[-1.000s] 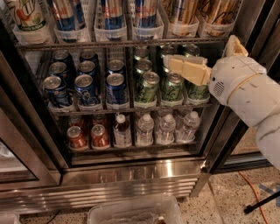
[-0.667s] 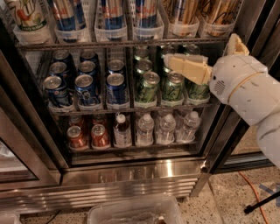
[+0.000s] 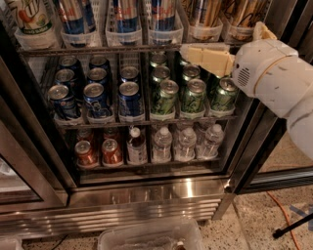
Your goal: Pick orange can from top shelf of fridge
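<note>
Tall copper-orange cans (image 3: 201,10) stand in clear plastic bins at the right end of the top shelf (image 3: 98,49). Their tops are cut off by the frame edge. The fridge (image 3: 146,195) stands open, with a steel base below. My cream gripper (image 3: 191,52) reaches in from the right on a white arm (image 3: 274,73). It points left, level with the top shelf's front edge and just below the orange cans, in front of the green cans.
Tall blue-silver cans (image 3: 124,14) fill the top shelf's middle bins. Blue cans (image 3: 98,93) and green cans (image 3: 190,93) sit on the middle rack. Short red cans (image 3: 98,151) and water bottles (image 3: 186,141) are below. A clear tub (image 3: 151,237) and an orange cable (image 3: 283,210) lie on the floor.
My gripper has risen from the level of the green cans' tops to the top shelf's front edge. The cans have not moved.
</note>
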{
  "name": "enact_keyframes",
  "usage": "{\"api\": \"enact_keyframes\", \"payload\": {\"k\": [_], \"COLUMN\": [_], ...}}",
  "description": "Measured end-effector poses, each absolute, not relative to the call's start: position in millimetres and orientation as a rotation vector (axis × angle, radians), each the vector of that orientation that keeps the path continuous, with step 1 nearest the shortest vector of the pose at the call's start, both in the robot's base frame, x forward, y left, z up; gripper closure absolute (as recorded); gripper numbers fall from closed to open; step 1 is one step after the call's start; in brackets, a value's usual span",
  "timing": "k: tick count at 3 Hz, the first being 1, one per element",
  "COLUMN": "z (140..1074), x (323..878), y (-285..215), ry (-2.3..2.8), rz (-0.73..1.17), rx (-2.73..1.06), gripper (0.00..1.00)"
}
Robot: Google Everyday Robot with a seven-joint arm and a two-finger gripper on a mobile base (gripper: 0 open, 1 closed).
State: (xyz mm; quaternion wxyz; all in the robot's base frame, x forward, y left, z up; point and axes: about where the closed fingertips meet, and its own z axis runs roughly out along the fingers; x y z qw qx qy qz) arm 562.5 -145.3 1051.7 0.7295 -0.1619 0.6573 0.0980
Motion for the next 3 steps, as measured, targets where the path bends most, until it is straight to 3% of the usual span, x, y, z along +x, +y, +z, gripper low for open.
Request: {"api": "enact_keyframes", "payload": {"k": [3], "z": [1042.1], "x": [566.5], "y": [-124.0], "ry": [1.377], "rz": [0.199], "rx": [-0.362], "gripper": [0.0]}}
